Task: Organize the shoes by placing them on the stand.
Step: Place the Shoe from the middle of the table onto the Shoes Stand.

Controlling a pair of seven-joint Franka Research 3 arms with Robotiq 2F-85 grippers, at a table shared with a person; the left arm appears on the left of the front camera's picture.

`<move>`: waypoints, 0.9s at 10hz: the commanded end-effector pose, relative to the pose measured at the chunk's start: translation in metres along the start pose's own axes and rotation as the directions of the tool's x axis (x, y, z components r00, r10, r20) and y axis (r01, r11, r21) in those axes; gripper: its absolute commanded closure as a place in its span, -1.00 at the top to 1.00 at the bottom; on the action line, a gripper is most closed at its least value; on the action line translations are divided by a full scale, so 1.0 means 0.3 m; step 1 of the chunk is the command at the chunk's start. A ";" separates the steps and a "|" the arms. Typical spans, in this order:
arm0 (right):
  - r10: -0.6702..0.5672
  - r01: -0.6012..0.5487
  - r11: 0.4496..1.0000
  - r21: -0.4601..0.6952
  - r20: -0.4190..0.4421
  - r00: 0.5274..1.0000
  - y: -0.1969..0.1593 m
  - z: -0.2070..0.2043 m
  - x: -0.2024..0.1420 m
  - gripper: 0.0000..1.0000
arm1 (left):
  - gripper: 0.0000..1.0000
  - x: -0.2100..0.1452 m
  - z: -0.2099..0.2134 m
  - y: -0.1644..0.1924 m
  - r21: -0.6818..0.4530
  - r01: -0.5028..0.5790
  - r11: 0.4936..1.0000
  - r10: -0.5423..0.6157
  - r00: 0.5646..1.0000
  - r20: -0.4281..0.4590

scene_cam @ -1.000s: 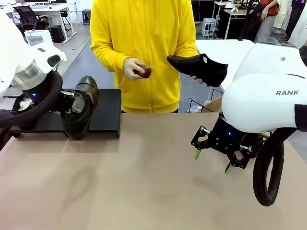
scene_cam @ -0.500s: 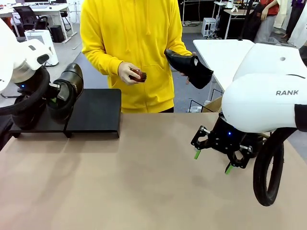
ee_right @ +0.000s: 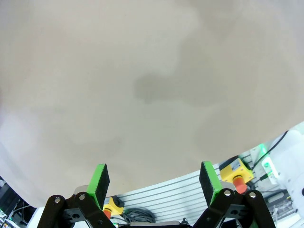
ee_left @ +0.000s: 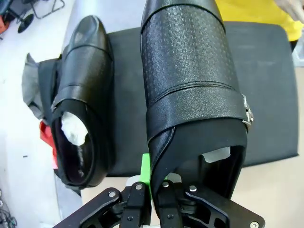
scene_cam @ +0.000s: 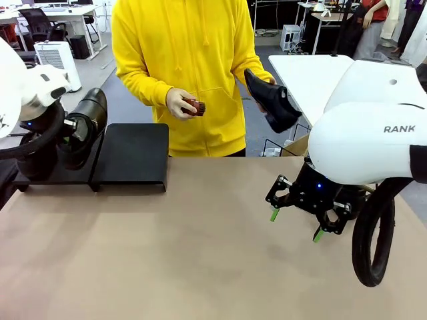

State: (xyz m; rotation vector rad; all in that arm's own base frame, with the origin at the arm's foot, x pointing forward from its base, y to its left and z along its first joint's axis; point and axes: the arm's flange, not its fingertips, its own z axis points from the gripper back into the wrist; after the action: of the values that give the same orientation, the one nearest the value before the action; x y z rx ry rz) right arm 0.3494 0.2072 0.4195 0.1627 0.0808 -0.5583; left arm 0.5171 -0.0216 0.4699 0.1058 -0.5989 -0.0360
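Presently the task stands partly done. One shoe [ee_left: 85,109], stuffed with white paper, lies at the left end of the stand [scene_cam: 133,150]. A second shoe [ee_left: 190,85] is clamped at its heel rim by the left hand [ee_left: 153,190], jaws closed tight on the leather, toe pointing away over the left platform; whether its sole touches the platform cannot be told. A third shoe [scene_cam: 270,100] is in the grasp of the person at the far side, who has a small brown brush [scene_cam: 195,106] in the other hand. The stand's right platform is bare. By my judgement, release of the second shoe and placement of the third are outstanding. The right hand [scene_cam: 297,225] hangs over the counter [scene_cam: 200,267] with jaws wide apart, holding nothing. That counter is plain tan. White tables, office chairs and grey flooring lie beyond.
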 end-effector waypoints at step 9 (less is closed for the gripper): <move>0.011 -0.010 1.000 -0.006 0.012 1.000 -0.003 0.005 0.004 1.00 | -1.00 0.051 -0.160 0.014 0.093 -0.080 0.992 0.078 0.997 0.030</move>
State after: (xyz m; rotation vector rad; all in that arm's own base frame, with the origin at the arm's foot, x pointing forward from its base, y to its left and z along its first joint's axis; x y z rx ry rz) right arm 0.3494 0.2072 0.4195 0.1628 0.0808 -0.5583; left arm 0.5489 -0.0111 0.4385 0.1550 -0.5946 0.0416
